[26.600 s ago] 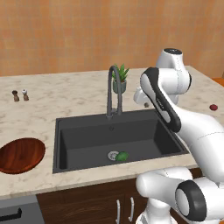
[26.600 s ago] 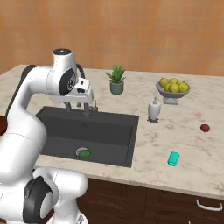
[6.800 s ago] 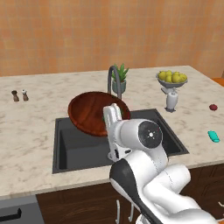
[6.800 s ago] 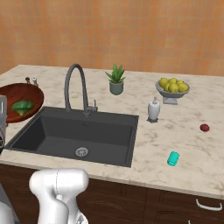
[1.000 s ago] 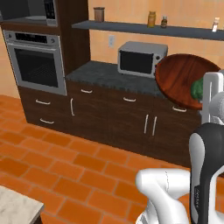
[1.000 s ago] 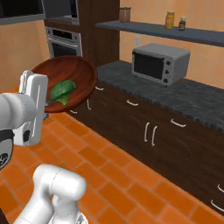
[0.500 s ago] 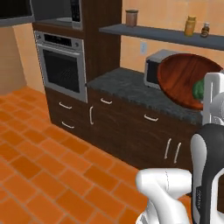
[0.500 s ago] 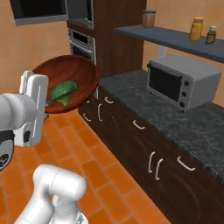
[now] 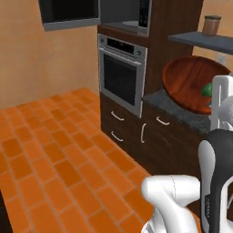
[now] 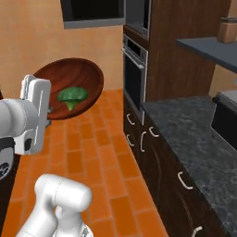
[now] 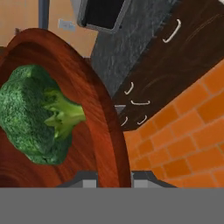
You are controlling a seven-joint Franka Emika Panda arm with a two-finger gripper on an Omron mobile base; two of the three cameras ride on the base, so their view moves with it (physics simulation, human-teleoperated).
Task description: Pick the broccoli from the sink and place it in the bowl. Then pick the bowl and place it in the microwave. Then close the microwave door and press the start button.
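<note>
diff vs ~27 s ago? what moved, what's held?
Broccoli went from sink into the wooden bowl; the pincer took the bowl's rim and lifted it. Base drove from the sink to the oven wall; the views shifted with it. Over the last second the grip is unchanged, broccoli still inside.

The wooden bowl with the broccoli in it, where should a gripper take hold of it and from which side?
By its thin rim, one finger inside and one outside, coming from the edge side. The bowl is wide and shallow, too broad to span across, and the broccoli fills the middle. The gripper holds it that way now, straddling the rim in the hand view.
</note>
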